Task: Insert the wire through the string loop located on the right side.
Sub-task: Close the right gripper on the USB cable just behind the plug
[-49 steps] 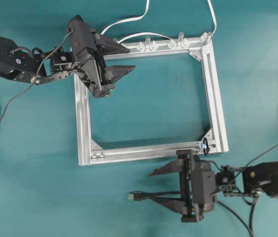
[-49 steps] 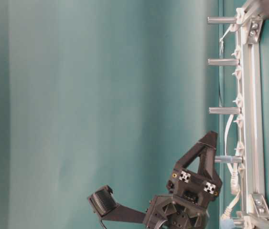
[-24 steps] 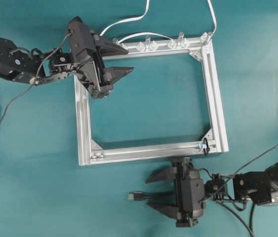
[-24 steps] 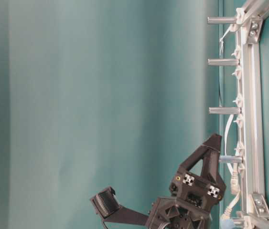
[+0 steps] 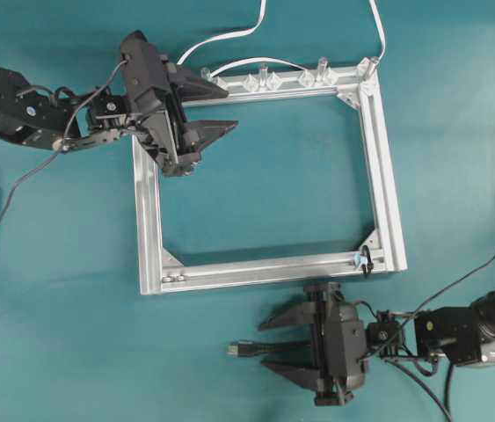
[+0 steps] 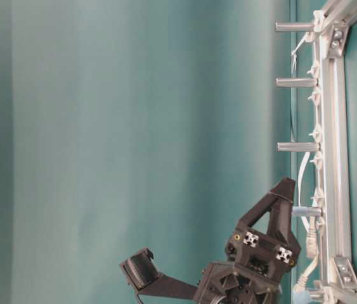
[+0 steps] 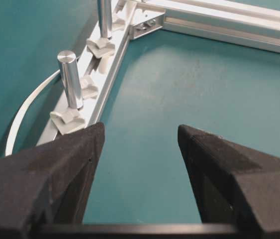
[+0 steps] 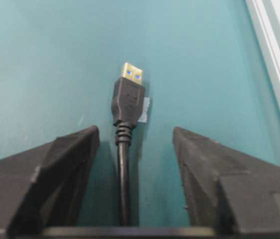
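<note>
- Lying flat on the tabletop (image 5: 71, 334) near its front edge, the wire (image 8: 123, 164) runs between the fingers of the right claw (image 5: 275, 347); its plug (image 5: 243, 349) pokes out past the fingertips, untouched; that claw stands wide
- the string loop (image 5: 366, 260) sits at the front right corner of the aluminium frame (image 5: 148, 220)
- the left claw (image 5: 219, 107) gapes wide and empty over the frame's back left corner

Right gripper (image 5: 266, 344) — lower, jaws narrower.
</note>
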Controlling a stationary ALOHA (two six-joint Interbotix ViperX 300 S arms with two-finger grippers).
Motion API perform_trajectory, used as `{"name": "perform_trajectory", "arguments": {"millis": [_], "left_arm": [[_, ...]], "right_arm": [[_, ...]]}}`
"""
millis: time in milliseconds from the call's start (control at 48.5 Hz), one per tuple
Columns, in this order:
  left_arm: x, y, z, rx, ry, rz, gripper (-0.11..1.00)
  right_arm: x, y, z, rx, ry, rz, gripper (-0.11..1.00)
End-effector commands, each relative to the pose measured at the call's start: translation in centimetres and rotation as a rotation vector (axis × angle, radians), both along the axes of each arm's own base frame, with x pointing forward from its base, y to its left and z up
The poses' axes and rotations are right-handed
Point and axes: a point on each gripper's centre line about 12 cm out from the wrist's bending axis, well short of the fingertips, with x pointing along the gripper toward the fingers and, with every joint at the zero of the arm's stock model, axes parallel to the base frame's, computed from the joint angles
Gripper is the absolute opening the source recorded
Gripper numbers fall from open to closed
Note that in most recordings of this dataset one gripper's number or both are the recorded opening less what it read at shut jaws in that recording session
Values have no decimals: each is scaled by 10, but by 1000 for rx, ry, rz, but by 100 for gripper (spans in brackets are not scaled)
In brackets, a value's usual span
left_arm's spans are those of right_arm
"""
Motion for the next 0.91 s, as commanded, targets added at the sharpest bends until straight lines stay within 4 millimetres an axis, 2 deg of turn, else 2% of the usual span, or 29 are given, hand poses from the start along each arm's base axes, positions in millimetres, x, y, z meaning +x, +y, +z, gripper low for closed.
{"name": "perform_trajectory", "arguments": {"millis": [0,62,186,247,886], "left_arm": [[3,-1,13,9,-39,-6,67],[3,-2,13,10,-40,-7,67],[3,-4,13,9,-37,-12,67],[3,-4,13,9,-39,-14,67],[4,-7,13,9,-38,-21,67]], "right_arm": [[0,3,6,8,-12,5,63],[-1,2,4,5,-3,7,54],[-2,1,2,2,15,8,22],[-2,0,1,2,21,5,11],[-1,-3,4,-8,33,-16,11]]}}
